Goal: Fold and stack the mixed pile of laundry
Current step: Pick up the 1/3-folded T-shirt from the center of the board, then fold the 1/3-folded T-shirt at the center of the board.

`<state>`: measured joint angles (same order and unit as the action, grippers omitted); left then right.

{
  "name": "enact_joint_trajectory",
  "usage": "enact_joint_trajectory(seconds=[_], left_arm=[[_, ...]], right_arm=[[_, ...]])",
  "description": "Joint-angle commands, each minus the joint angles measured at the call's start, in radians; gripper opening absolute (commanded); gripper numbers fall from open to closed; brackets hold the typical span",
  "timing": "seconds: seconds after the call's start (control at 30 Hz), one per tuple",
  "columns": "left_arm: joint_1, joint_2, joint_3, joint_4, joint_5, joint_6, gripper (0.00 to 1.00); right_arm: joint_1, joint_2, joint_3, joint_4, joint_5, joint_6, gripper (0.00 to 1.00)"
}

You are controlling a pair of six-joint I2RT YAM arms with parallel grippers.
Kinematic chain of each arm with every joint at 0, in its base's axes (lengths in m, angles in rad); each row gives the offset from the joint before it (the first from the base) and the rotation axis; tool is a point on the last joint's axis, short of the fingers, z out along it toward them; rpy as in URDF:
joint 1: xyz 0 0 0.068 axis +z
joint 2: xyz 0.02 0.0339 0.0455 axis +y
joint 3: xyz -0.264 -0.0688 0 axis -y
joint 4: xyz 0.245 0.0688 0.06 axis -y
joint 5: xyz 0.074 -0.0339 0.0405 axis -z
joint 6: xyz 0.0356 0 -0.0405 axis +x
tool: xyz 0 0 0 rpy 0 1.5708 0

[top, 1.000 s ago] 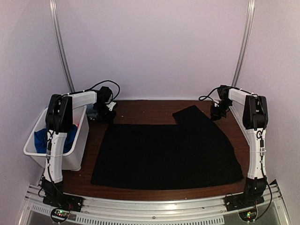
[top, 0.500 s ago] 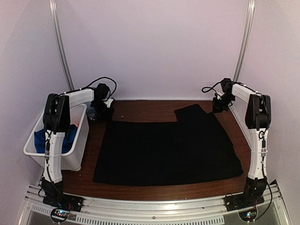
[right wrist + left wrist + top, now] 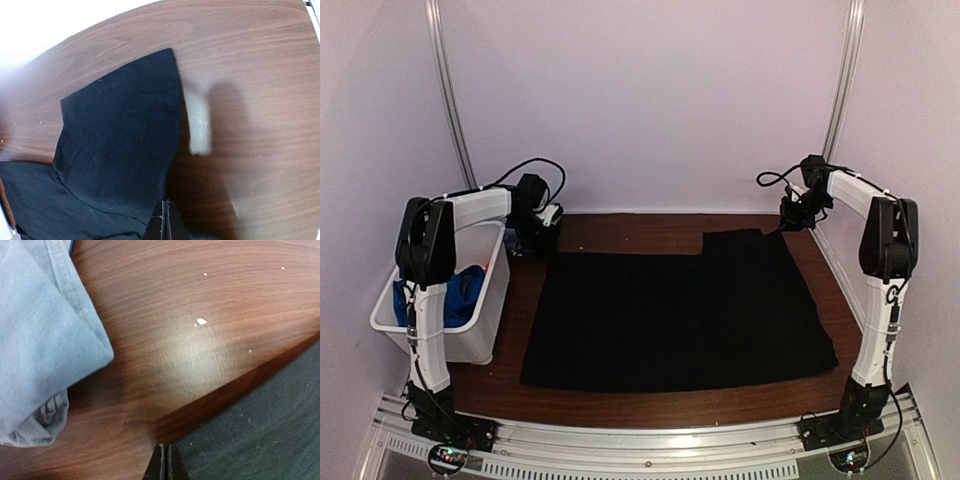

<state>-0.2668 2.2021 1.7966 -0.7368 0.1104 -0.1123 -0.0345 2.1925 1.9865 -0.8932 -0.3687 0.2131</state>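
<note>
The large black cloth (image 3: pixel 670 320) lies spread flat on the brown wood surface (image 3: pixel 630 226). A strip of wood shows along each cloth edge. The left claw (image 3: pixel 164 462) is closed on the cloth's far-left corner. The right claw (image 3: pixel 162 220) is closed on the cloth's far-right edge. A pale grey-blue garment (image 3: pixel 45 340) lies near the left claw, apart from the cloth.

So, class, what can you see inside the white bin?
Bright blue fabric shows inside the bin. The left arm crosses in front and the bin's walls hide the bottom, so anything under the fabric cannot be seen.
</note>
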Motion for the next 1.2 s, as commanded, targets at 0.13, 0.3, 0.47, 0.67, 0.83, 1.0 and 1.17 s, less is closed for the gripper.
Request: enact_joint_trajectory(seconds=[0.13,0.3,0.47,0.67,0.83,1.0,1.17], left_arm=[[0.011,-0.201,-0.159,0.123,0.013,0.045,0.00],[0.011,-0.295,-0.270,0.137,0.026,0.051,0.00],[0.011,-0.397,-0.384,0.135,0.031,0.051,0.00],[0.009,-0.507,-0.522,0.127,0.065,0.027,0.00],[-0.006,-0.588,-0.624,0.126,0.087,-0.006,0.00],[-0.053,-0.626,-0.697,0.110,0.066,-0.010,0.00],[-0.099,-0.608,-0.756,0.106,0.006,-0.022,0.00]], right_arm=[[-0.008,-0.190,-0.234,0.073,0.019,-0.012,0.00],[-0.008,-0.270,-0.327,0.085,0.031,-0.017,0.00],[-0.009,-0.328,-0.388,0.066,0.054,-0.020,0.00],[-0.016,-0.393,-0.467,0.042,0.089,-0.018,0.00],[-0.024,-0.449,-0.547,0.017,0.120,-0.002,0.00],[-0.025,-0.475,-0.659,0.026,0.116,0.011,0.00],[-0.025,-0.463,-0.739,0.055,0.132,0.012,0.00]])
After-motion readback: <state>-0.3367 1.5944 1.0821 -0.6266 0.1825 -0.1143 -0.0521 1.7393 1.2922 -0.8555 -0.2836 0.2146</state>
